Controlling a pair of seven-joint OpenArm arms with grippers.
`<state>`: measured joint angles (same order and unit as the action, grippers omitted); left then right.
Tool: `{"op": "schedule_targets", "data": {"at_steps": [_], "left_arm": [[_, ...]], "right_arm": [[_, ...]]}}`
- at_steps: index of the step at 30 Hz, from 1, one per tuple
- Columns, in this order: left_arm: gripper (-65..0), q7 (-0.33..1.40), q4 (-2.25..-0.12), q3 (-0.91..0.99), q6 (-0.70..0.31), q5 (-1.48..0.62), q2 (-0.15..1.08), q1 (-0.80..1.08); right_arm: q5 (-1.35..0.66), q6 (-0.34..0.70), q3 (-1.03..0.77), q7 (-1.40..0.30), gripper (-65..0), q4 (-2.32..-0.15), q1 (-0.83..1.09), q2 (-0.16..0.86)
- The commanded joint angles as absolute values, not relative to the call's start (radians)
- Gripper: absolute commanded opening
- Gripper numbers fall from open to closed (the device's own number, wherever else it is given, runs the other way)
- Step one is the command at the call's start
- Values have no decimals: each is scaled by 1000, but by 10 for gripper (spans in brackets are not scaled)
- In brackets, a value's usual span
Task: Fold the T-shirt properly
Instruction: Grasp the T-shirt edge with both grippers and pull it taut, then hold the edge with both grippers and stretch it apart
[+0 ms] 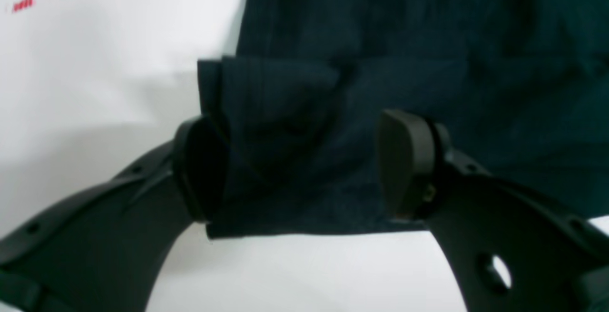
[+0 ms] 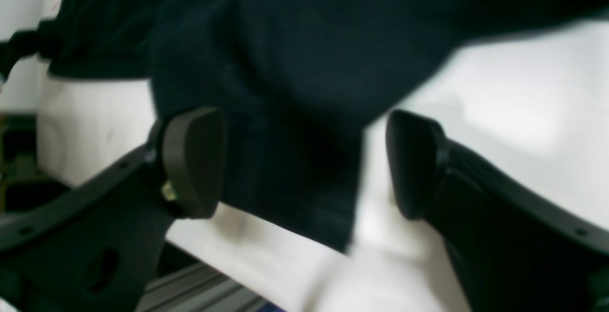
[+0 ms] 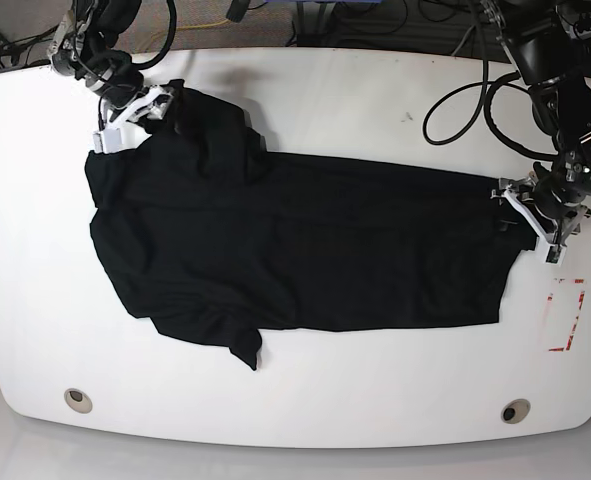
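Left wrist view first: my left gripper point(image 1: 299, 164) has its jaws spread wide, straddling a bunched, doubled-over corner of the T-shirt point(image 1: 380, 55), with the hem edge lying just at the pads and white table point(image 1: 95, 64) showing beyond it. Nothing is pinched; cloth simply sits in the gap. That rumpled lip looks like a fair place to bite, since it stands a little proud of the surface. Over to the right wrist view: my right gripper point(image 2: 304, 164) is also wide apart, a flap of the dark fabric lying between the pads, nearer one pad than the other, blurred but plainly loose. Limp stuff, I'd say, light and floppy, liable to sag and drag the moment I lift it, so I'd want both layers caught well in from the edge. Base view now: the shirt lies spread along the middle of the table, lengthways from side to side, wrinkled at the sleeve near the lower edge. My right gripper point(image 3: 135, 115) sits at the upper corner on the view's left, my left gripper point(image 3: 535, 205) at the hem end on the view's right. Opposite ends, so a slack pull would only stretch and skew it.
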<state>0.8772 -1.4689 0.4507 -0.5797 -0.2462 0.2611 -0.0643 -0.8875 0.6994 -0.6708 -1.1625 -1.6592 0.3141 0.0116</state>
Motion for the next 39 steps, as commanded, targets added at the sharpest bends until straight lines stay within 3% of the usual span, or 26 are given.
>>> {"op": "schedule_targets", "data": {"at_steps": [1, 3, 7, 11, 21, 27, 39], "left_arm": [[-217, 860, -1488, 455, -579, -254, 280, -84], [-217, 860, -1488, 455, -579, -254, 280, -82], [-217, 860, -1492, 455, -579, -254, 283, -62], [-217, 860, -1494, 456, -579, -254, 283, -59], [-217, 863, -1494, 515, -579, -251, 285, -41], [-217, 863, -1494, 519, -579, -251, 285, -36], [-218, 860, -1494, 516, -579, -251, 302, -25]], "right_arm": [[-880, 698, -661, -1173, -170, -1667, 308, 13], [-880, 698, -656, -1173, -228, -1667, 305, 12], [-881, 698, -656, -1173, -460, -1667, 291, 12], [-888, 698, -656, -1179, -623, -1679, 292, 12], [-1044, 698, -651, -1194, -644, -1853, 361, 28], [-1072, 698, -653, -1196, -644, -1859, 283, 73], [-1072, 698, -653, -1196, -637, -1557, 18, 185]]}}
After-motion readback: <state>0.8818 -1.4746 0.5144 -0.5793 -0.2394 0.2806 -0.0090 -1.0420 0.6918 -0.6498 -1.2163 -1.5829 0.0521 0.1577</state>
